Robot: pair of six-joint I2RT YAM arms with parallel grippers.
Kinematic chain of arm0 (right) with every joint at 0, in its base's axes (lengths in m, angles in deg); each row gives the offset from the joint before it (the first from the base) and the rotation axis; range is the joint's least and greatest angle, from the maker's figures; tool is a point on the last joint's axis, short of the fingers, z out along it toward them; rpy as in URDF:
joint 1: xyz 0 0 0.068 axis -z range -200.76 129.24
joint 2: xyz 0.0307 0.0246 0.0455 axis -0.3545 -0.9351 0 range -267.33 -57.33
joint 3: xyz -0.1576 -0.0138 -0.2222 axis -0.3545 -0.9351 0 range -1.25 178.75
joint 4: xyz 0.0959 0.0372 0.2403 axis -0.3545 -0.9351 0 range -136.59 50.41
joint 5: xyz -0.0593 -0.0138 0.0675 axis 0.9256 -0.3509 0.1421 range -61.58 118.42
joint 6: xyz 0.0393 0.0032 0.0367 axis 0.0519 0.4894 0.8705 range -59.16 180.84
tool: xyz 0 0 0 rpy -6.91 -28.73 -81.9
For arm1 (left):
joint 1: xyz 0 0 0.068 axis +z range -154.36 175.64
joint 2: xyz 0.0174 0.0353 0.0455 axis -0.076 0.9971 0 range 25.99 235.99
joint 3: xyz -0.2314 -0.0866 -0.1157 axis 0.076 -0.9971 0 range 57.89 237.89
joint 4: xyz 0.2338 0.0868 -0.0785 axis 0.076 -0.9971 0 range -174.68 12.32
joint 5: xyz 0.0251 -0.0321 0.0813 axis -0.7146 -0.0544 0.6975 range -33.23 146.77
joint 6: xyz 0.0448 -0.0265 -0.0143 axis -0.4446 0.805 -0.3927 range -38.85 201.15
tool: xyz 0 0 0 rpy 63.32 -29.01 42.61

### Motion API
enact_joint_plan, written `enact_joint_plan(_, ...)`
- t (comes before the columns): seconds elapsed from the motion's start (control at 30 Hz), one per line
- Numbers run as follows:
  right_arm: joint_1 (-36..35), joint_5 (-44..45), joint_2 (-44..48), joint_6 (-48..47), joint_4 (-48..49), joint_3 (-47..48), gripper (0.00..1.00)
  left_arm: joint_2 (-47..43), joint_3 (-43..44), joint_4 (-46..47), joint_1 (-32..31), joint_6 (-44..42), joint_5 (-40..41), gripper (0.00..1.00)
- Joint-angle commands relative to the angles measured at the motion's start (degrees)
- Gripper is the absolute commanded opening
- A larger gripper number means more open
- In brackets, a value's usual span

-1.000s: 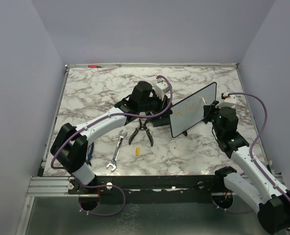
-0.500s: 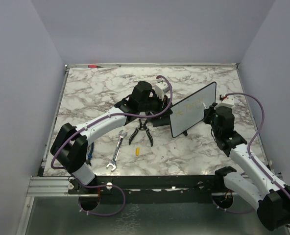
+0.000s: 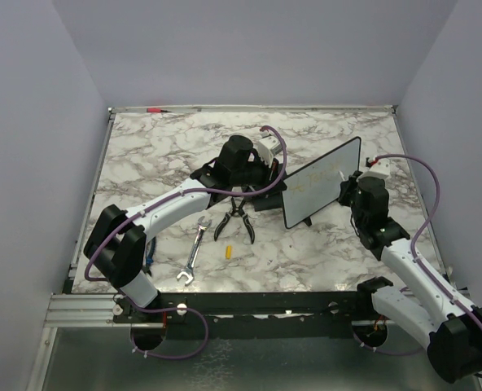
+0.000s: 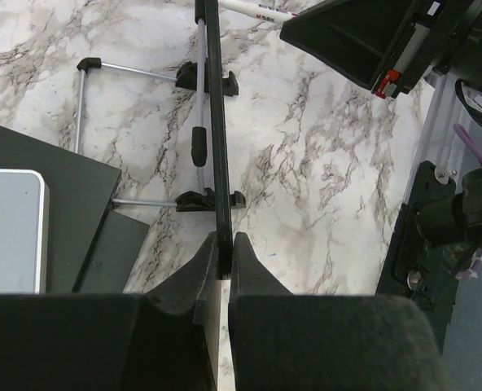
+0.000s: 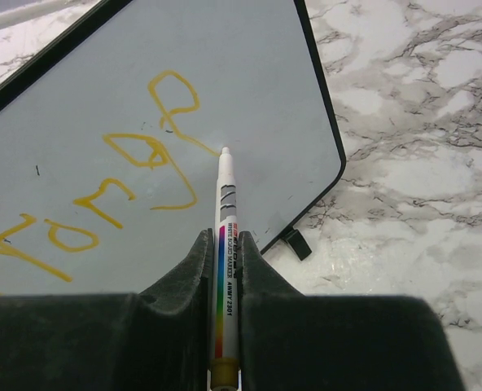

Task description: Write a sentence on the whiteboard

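Note:
The whiteboard (image 3: 322,191) stands tilted on its small feet at the table's middle right. My left gripper (image 4: 222,244) is shut on the board's thin black edge (image 4: 217,122), seen edge-on in the left wrist view. Yellow handwritten strokes of the sentence (image 5: 143,155) run across the pale face (image 5: 249,73). My right gripper (image 5: 225,236) is shut on a white marker (image 5: 226,212) with a rainbow stripe. The marker's tip sits against the face at the end of a yellow stroke. In the top view the right gripper (image 3: 347,187) is at the board's right part.
Black-handled pliers (image 3: 234,218), a wrench (image 3: 194,252) and a small yellow piece (image 3: 227,251) lie left of the board. A black block with a grey pad (image 4: 13,228) lies behind the board, next to its wire stand (image 4: 135,138). A red-tipped pen (image 3: 154,109) lies at the back edge.
My right gripper has shifted a little down along the board with the marker. The left gripper has kept its hold on the board's edge.

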Motion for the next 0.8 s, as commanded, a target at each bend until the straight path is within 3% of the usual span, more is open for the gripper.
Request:
enact_joint_plan(0.0,0.10,2.39,1.25,-0.39,0.81,1.69,0.01,-1.98,0.73,-1.90,-1.07,-1.06,-2.62,0.00)
enact_joint_plan(0.23,0.15,4.16,5.79,-1.44,-2.03,2.46,0.01,-1.99,0.73,-1.90,-1.05,-1.06,-2.72,0.00)
enact_joint_plan(0.77,3.34,-2.22,0.93,-3.13,2.83,5.54,0.01,-2.80,0.46,-1.90,-1.12,-1.15,-2.72,0.00)
